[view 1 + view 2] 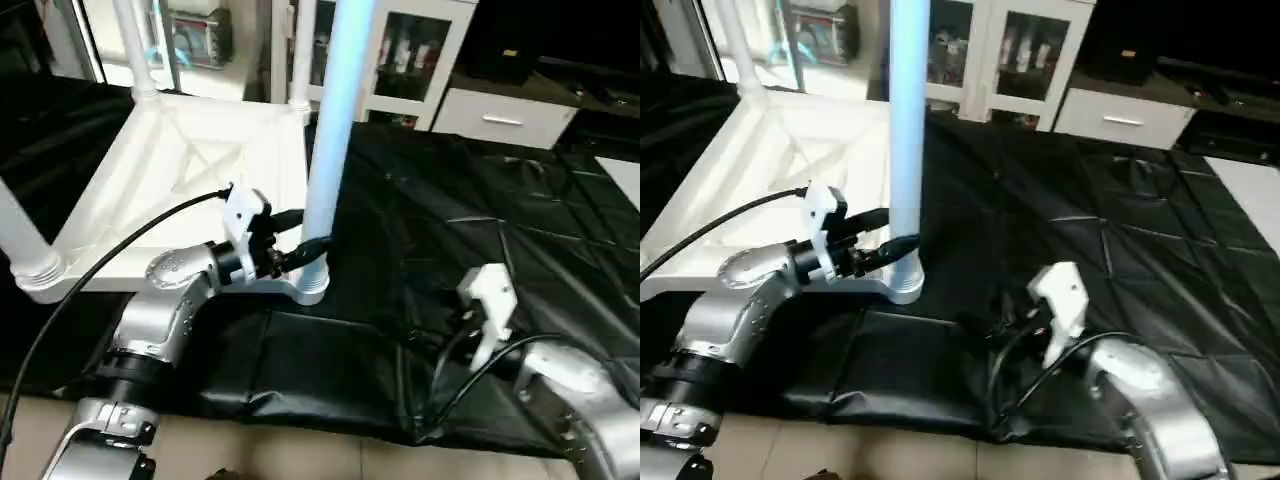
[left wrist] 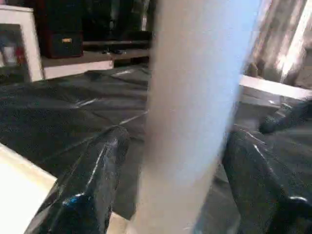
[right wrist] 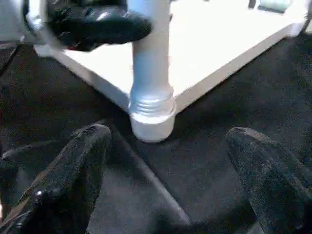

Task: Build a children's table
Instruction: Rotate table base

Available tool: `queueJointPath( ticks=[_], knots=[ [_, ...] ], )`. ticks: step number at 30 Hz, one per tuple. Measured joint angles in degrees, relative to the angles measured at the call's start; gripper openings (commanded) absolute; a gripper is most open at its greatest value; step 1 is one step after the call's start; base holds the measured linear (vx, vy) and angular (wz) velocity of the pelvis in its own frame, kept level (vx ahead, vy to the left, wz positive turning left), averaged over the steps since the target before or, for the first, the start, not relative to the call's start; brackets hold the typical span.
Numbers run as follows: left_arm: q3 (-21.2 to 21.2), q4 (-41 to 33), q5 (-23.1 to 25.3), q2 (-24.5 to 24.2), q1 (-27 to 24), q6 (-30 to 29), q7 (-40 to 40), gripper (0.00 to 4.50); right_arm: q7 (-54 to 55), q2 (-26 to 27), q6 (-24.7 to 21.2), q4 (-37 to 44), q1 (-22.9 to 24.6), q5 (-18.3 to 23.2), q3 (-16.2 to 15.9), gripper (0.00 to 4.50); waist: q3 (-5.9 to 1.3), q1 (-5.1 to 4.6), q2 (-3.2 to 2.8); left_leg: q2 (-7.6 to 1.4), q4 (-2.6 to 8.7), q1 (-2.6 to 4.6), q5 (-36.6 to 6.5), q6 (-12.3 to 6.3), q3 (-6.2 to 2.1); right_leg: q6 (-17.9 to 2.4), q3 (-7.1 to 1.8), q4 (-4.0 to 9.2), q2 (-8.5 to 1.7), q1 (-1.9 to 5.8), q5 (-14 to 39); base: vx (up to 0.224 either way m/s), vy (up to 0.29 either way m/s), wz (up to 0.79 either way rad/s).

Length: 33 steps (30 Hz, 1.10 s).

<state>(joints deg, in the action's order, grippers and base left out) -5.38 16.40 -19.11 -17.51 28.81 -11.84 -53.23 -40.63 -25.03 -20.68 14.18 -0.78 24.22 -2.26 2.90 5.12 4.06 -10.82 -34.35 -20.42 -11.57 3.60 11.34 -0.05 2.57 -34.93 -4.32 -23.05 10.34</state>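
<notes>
Left gripper [image 1: 305, 242]: fingers either side of the upright leg [image 1: 330, 120], low down, just above its threaded end; real contact — cannot tell.
Leg: between those jaws, standing in the corner socket [image 3: 152, 124].
Table top [image 1: 190, 170]: upside down on the black sheet [image 1: 480, 200].
Right gripper [image 3: 170, 175]: spread wide, nothing held, socket just ahead.

A black sheet [image 1: 480, 230] — seemingly creased plastic — carries the upturned white table top [image 1: 190, 170].

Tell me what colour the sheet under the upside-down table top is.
Black: the creased glossy plastic sheet spread beneath the white plastic rectangular table top shows best in the left eye view.
</notes>
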Motion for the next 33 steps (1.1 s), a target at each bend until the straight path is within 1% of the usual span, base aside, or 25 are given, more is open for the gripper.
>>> queueJointPath(
  ticks=[1, 3, 4, 6, 7, 8, 10, 13, 15, 17, 19, 21, 24, 28, 30, 33],
  knots=[
    [-0.6, -1.8, -1.2, -0.2, 0.3, -2.7, -1.3, 3.39, 0.1, 0.0, 0.0, 0.0, -0.9, 0.1, 0.4, 4.08, 0.01, 0.0, -0.24, 0.0, 0.0, 0.01, 0.0, 0.0, 0.04, 0.0, -0.02, 0.0, 0.0, 0.0, 0.0, 0.0, 0.0, 0.0],
    [-1.2, -2.4, -3.3, -0.4, 1.1, -5.9, -4.2, 3.39, 0.2, 0.1, 0.0, -0.1, -1.6, 0.5, 1.5, 4.08, 0.14, 0.11, -0.77, 0.0, 0.02, -0.02, 0.0, 0.0, 0.03, 0.0, -0.01, -0.01, -0.01, -0.01, 0.0, 0.0, 0.0, 0.0],
    [-2.2, -2.2, -3.1, 0.3, 2.2, -5.7, -4.9, 3.39, 0.5, 0.1, 0.0, -0.5, -1.5, 0.7, 2.2, 4.08, 0.2, 0.42, -1.11, 0.01, 0.0, -0.07, 0.0, -0.01, 0.0, 0.0, 0.01, 0.03, -0.01, 0.02, 0.0, 0.0, 0.0, 0.0],
    [-3.8, -1.9, -2.4, 0.8, 4.1, -5.7, -5.2, 3.39, 0.5, 0.2, 0.1, -0.8, -1.1, 0.7, 2.2, 4.08, 0.2, 0.56, -1.72, 0.04, 0.0, -0.14, 0.0, -0.04, 0.07, 0.0, -0.03, 0.07, -0.05, 0.01, 0.0, 0.0, 0.0, 0.0],
    [-4.5, -1.9, -2.4, 0.7, 4.9, -6.0, -5.9, 3.39, 0.5, 0.2, 0.2, -0.8, -0.4, 0.6, 1.8, 4.08, 0.18, 0.47, -2.23, 0.04, 0.01, -0.13, -0.1, -0.09, 0.09, 0.0, -0.05, 0.07, -0.05, 0.0, 0.0, 0.0, 0.0, 0.0],
    [-4.8, -1.9, -2.4, 0.4, 5.2, -6.4, -6.7, 3.39, 0.5, 0.2, 0.3, -0.8, 0.3, 0.5, 1.7, 4.08, 0.13, 0.28, -2.58, 0.04, 0.03, -0.14, -0.1, -0.1, 0.09, 0.0, -0.04, 0.06, -0.05, -0.02, 0.1, 0.0, 0.0, 0.0],
    [-5.7, -2.8, -1.8, -2.5, 4.7, -6.6, -8.9, 3.39, 0.6, 0.2, 0.4, -0.2, 2.6, 0.4, 1.7, 4.08, 0.06, -0.17, -3.19, 0.0, 0.14, -0.09, -0.1, -0.08, 0.09, 0.0, -0.01, 0.02, -0.01, -0.04, 0.2, 0.0, 0.0, 0.0],
    [-5.1, -4.5, -1.5, -5.3, 3.0, -8.3, -9.8, 3.39, 0.5, 0.2, 0.2, 0.9, 4.8, 0.5, 1.7, 4.08, 0.13, -0.89, -3.62, -0.06, 0.18, 0.0, 0.0, -0.02, 0.06, 0.0, -0.01, -0.09, 0.06, -0.05, 0.2, 0.0, 0.0, 0.0],
    [-4.7, -5.2, -1.5, -5.5, 2.4, -8.5, -9.6, 3.39, 0.7, 0.3, 0.3, 1.0, 4.7, 0.3, 1.7, 4.08, 0.13, -0.97, -3.8, -0.05, 0.14, 0.02, 0.0, 0.01, 0.04, 0.0, 0.0, -0.08, 0.06, -0.02, 0.2, 0.0, 0.0, 0.0],
    [-4.3, -5.6, -1.4, -6.4, 1.5, -8.3, -9.0, 3.39, 1.2, 0.9, 0.4, 1.1, 4.8, -0.1, 1.5, 4.08, 0.13, -1.4, -4.16, -0.02, 0.05, 0.04, 0.0, 0.01, 0.04, 0.0, -0.04, -0.06, 0.04, 0.04, 0.2, 0.0, 0.0, 0.0],
    [-3.2, -5.4, -1.4, -6.5, 0.4, -7.7, -7.9, 3.39, 1.5, 1.2, 0.4, 1.7, 5.5, 0.0, 1.5, 4.08, 0.11, -1.49, -4.23, 0.03, 0.05, 0.04, 0.0, 0.01, 0.02, 0.0, -0.06, -0.07, 0.01, 0.07, 0.2, 0.0, 0.0, 0.0],
    [-2.2, -4.7, -1.3, -6.1, 0.2, -6.7, -6.6, 3.39, 1.6, 1.2, 0.4, 1.8, 5.6, -0.1, 1.5, 4.08, 0.13, -1.53, -4.12, 0.03, 0.04, 0.0, 0.0, 0.0, 0.01, 0.0, -0.05, -0.06, 0.01, 0.07, 0.2, 0.0, 0.0, 0.0],
    [-0.8, -4.1, -1.9, -5.5, -0.7, -5.9, -6.2, 3.39, 1.6, 1.3, 0.4, 3.0, 5.8, 0.0, 1.2, 4.08, 0.11, -1.63, -3.8, 0.01, 0.05, 0.0, 0.0, 0.0, 0.01, 0.0, -0.04, -0.07, 0.01, 0.06, 0.2, 0.0, 0.0, 0.0],
    [1.2, -2.5, -2.5, -4.5, -2.7, -2.6, -4.9, 3.39, 1.0, 1.2, 0.4, 2.8, 5.4, 0.0, 0.7, 4.08, 0.16, -2.11, -3.28, 0.0, 0.04, 0.0, 0.0, 0.0, 0.01, 0.2, -0.04, -0.08, 0.02, 0.02, 0.3, 0.0, 0.0, 0.0],
    [1.4, -2.3, -1.9, -6.4, -4.2, -1.8, -4.9, 3.39, 0.2, 1.0, 0.3, 2.6, 5.2, 0.0, 0.5, 4.08, 0.15, -2.27, -3.03, -0.03, 0.05, 0.0, 0.0, 0.0, 0.01, 0.2, -0.03, -0.08, 0.04, 0.0, 0.3, 0.0, 0.0, 0.0],
    [0.9, -1.5, 1.0, -10.2, -5.2, -0.4, -5.4, 3.39, -1.2, -0.8, 0.3, 1.6, 5.1, -0.1, 0.5, 4.08, 0.16, -1.92, -2.19, -0.03, 0.09, -0.02, 0.0, 0.0, 0.01, 0.3, -0.02, -0.08, 0.04, -0.04, 0.4, 0.0, 0.0, 0.0]
  ],
)
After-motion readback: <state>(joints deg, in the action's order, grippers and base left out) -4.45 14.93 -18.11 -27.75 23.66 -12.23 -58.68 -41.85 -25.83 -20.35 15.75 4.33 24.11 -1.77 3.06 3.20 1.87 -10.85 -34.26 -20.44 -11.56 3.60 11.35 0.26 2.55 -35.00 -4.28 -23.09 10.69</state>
